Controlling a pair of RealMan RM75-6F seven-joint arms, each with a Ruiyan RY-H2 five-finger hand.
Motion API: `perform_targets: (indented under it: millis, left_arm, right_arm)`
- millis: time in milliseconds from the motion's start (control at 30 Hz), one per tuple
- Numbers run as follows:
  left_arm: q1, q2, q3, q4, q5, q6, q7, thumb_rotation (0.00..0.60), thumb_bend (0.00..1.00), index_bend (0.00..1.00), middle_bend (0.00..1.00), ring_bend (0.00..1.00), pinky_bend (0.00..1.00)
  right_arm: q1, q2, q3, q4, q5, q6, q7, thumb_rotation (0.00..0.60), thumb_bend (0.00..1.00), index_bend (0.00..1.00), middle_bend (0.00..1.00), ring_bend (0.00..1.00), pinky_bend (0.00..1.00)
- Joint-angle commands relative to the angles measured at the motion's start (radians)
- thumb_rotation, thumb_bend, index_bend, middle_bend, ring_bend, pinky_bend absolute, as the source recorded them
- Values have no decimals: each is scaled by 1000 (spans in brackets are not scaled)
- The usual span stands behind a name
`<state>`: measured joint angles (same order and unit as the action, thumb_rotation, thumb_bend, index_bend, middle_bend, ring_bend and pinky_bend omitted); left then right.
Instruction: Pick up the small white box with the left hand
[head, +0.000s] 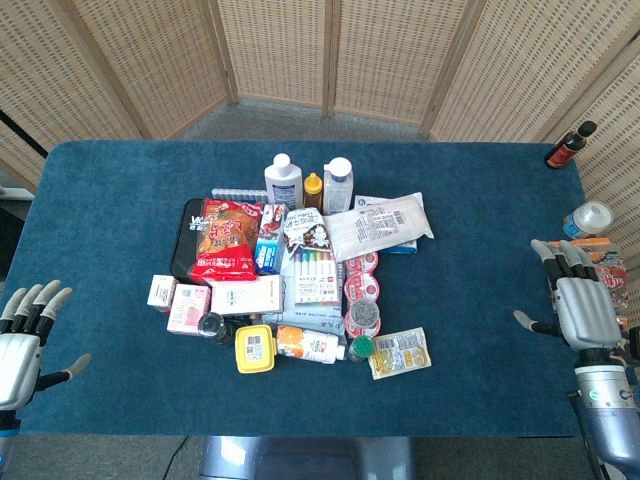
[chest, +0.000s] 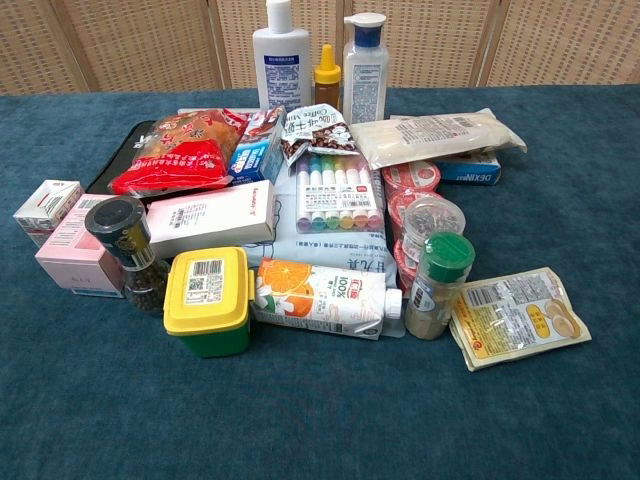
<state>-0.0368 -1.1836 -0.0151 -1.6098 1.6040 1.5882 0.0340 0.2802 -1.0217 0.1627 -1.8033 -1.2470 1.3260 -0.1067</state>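
Note:
The small white box (head: 162, 292) with red markings lies at the left edge of the pile, beside a pink box (head: 188, 308). The chest view shows the small white box (chest: 45, 208) at far left, just behind the pink box (chest: 75, 250). My left hand (head: 25, 335) hovers at the table's near left corner, fingers spread and holding nothing, well left of the box. At the right edge of the table my right hand (head: 580, 300) is also spread and holds nothing. Neither hand appears in the chest view.
A dense pile fills the table's middle: red snack bag (head: 228, 240), black tray (head: 188, 235), long white box (head: 245, 295), pepper grinder (chest: 128, 245), yellow-lidded tub (chest: 207, 297), juice carton (chest: 320, 297), marker set (chest: 338, 195), bottles (chest: 277, 55). A dark bottle (head: 570, 145) stands far right.

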Motion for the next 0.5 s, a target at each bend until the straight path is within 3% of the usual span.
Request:
perform_targets:
  millis: [33, 267, 500]
  left_arm:
    - [-4, -3, 0, 5, -4, -10, 0, 565, 149, 109, 38, 0, 0]
    - [-18, 13, 1, -7, -22, -48, 2, 559, 149, 105, 49, 0, 0]
    - [-70, 63, -1, -67, -58, -158, 12, 543, 149, 58, 9, 0, 0]
  right_arm:
    - [0, 0, 4, -3, 2, 1, -3, 600, 163, 0, 149, 27, 0]
    - [-6, 0, 3, -3, 1, -5, 13, 600, 165, 0, 149, 27, 0]
    - [-16, 0, 3, -4, -4, -2, 33, 600, 164, 0, 148, 27, 0]
